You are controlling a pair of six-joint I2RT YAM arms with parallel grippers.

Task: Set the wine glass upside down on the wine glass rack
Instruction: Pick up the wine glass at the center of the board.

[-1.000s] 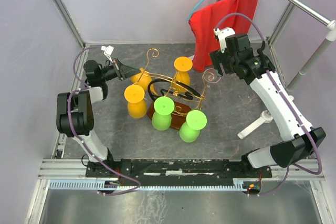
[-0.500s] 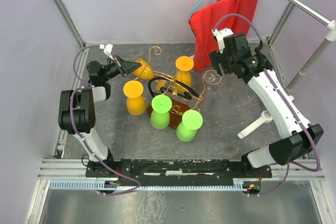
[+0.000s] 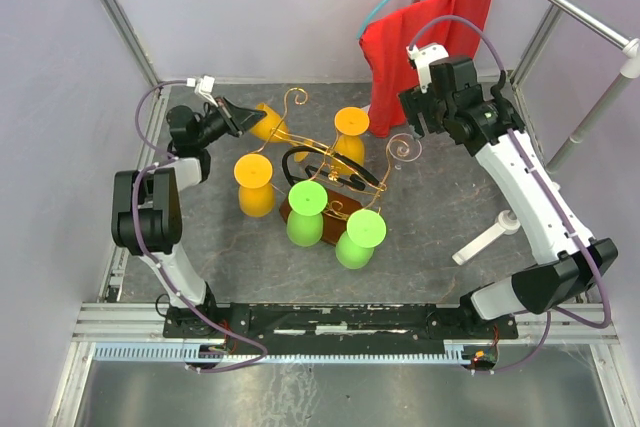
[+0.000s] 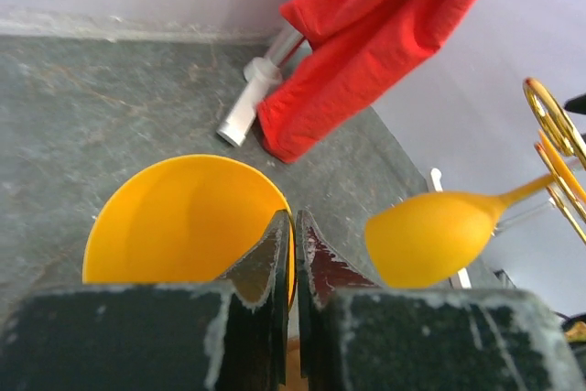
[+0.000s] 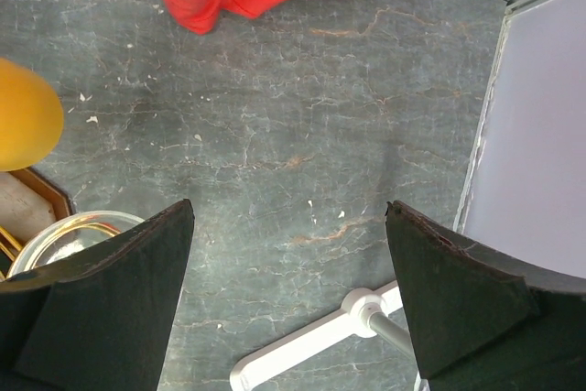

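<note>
Left wrist | left gripper (image 4: 293,226) jaws clamped on rim of orange plastic wine glass (image 4: 174,217) | glass held on its side beside rear-left curled arm of copper-wire, wooden-based wine glass rack (image 3: 335,211) | right gripper (image 5: 288,217) jaws wide apart, empty, above grey counter (image 5: 275,135)

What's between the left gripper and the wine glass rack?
An orange wine glass, its rim pinched in the shut jaws of the left gripper, lies between that gripper and the rack; the top view shows this.
</note>
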